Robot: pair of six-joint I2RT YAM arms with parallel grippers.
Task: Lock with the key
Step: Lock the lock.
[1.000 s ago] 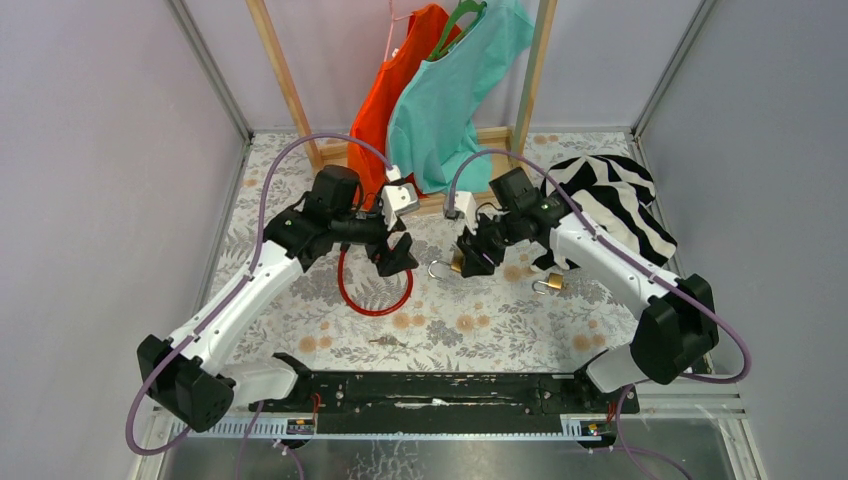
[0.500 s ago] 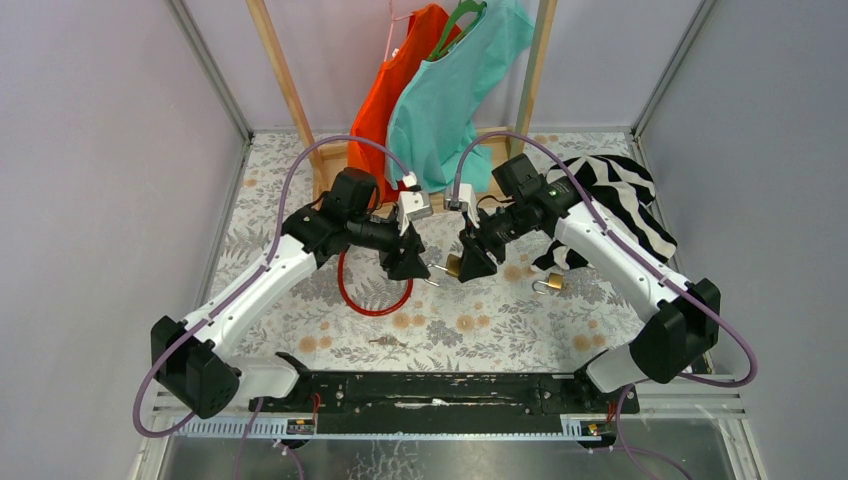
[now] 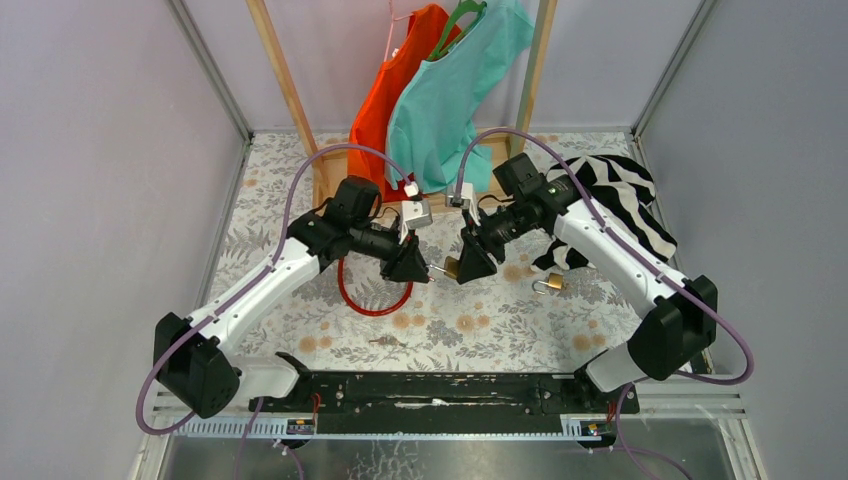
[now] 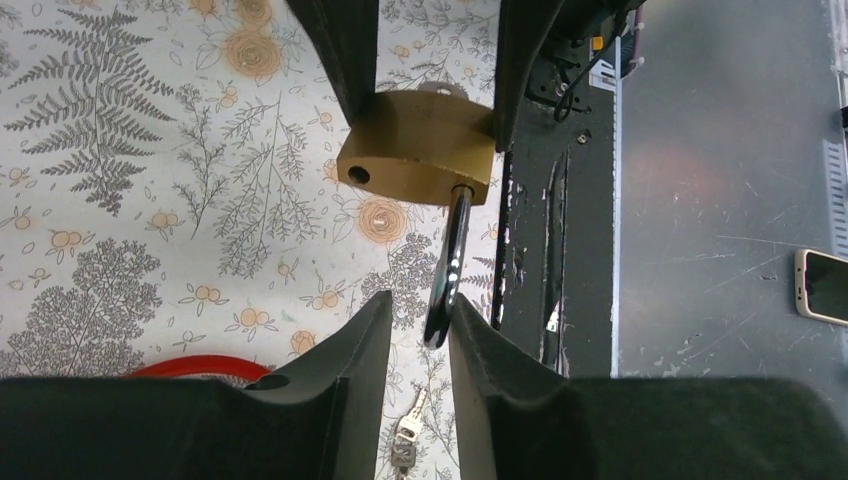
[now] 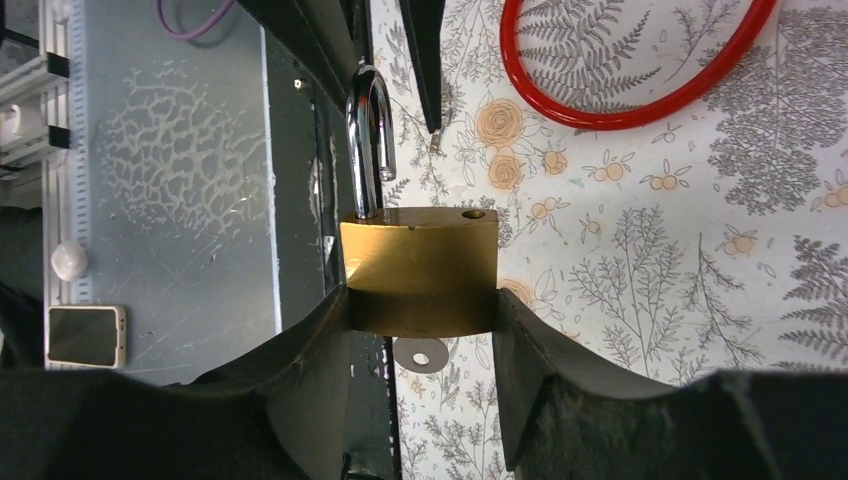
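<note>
1. My right gripper point(image 5: 420, 300) is clenched on the sides of the brass padlock point(image 5: 420, 262), holding it in the air just right of the red ring point(image 3: 372, 312).
2. Its shackle point(image 5: 368, 140) stands open, with one leg out of its hole.
3. My left gripper point(image 4: 420, 315) brackets the open shackle, and the key lies on the table.

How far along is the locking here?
Done: the right end effector grips the padlock. In hand: the left end effector brackets the open shackle. Left: seating the shackle in its hole; a key lies on the table.
</note>
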